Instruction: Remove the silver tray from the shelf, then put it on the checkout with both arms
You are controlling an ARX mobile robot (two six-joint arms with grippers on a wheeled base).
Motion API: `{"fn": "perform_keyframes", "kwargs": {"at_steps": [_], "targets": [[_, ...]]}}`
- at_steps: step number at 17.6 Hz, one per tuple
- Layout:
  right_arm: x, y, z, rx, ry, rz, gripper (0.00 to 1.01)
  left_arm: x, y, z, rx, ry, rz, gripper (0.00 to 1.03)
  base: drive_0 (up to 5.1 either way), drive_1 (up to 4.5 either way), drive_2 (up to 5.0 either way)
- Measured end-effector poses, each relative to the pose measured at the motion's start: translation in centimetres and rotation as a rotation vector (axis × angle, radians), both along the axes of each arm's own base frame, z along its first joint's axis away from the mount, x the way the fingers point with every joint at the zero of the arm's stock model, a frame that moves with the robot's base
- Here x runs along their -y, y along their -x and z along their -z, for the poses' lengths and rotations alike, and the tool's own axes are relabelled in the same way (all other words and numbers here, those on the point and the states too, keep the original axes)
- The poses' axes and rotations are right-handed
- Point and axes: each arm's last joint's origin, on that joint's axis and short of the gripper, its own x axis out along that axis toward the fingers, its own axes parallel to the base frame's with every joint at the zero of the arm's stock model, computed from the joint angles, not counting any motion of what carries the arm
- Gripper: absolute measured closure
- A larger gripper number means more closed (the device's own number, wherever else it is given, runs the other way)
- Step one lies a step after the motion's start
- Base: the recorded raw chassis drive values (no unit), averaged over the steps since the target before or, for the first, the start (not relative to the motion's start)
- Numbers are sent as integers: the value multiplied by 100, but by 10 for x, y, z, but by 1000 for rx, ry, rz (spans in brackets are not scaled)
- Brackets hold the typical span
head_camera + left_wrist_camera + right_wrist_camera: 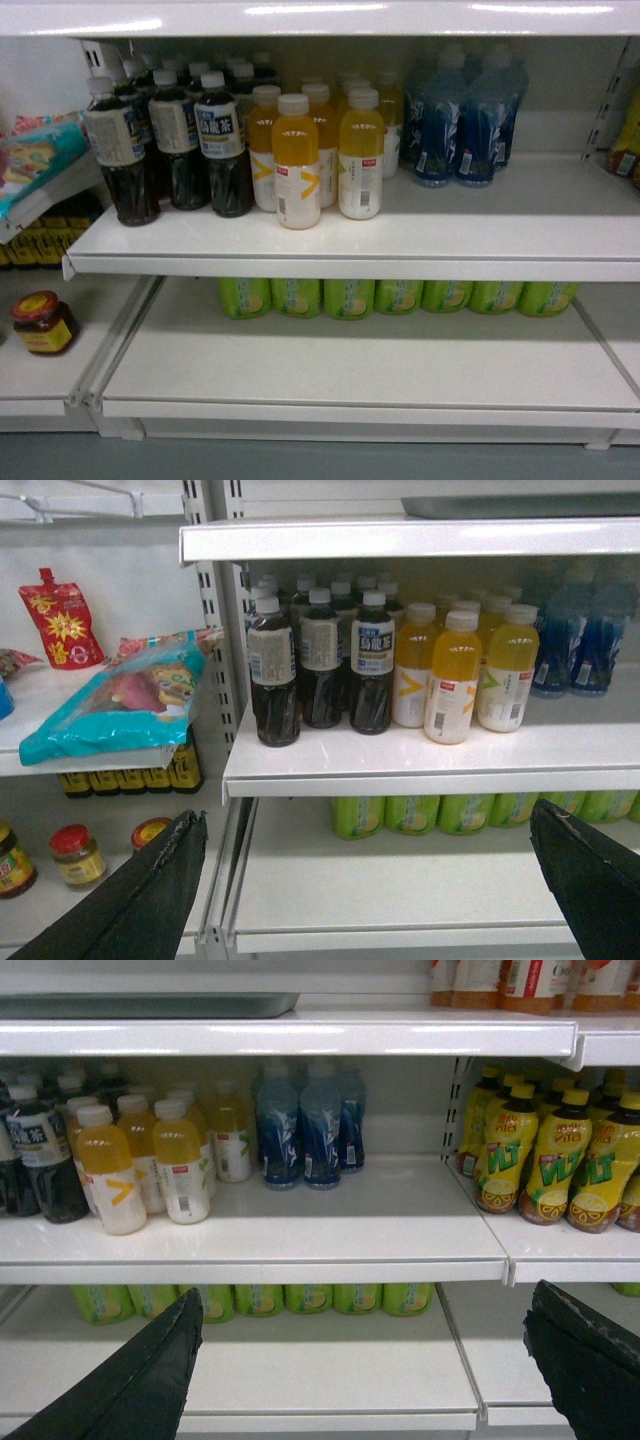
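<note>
Soft, dim overhead light; glare streaks.

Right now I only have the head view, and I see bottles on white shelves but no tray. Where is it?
Observer: The large matte grey-silver rectangular tray lies on the white metal shelf board directly above the drink bottles, just over your frame's top edge.
Operator: Anything beside it up there?
Observer: Yes, pale containers with red labels stand to its right, apart from it.
Operator: And my claws?
Observer: The left claw and right claw are both open and empty, and they are low, at about the level of the green bottles.
</note>
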Motion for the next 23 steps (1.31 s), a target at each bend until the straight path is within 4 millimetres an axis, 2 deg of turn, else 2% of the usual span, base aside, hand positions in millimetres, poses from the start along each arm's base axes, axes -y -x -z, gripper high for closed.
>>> {"fn": "perform_keyframes", "kwargs": {"at_steps": [21,23], "targets": [[0,0,0,2,1,0,3,0,0,0,1,0,-1,5,0,0,0],[0,0,0,1,1,0,3,0,0,0,0,0,-1,5,-2,424,-427]]}}
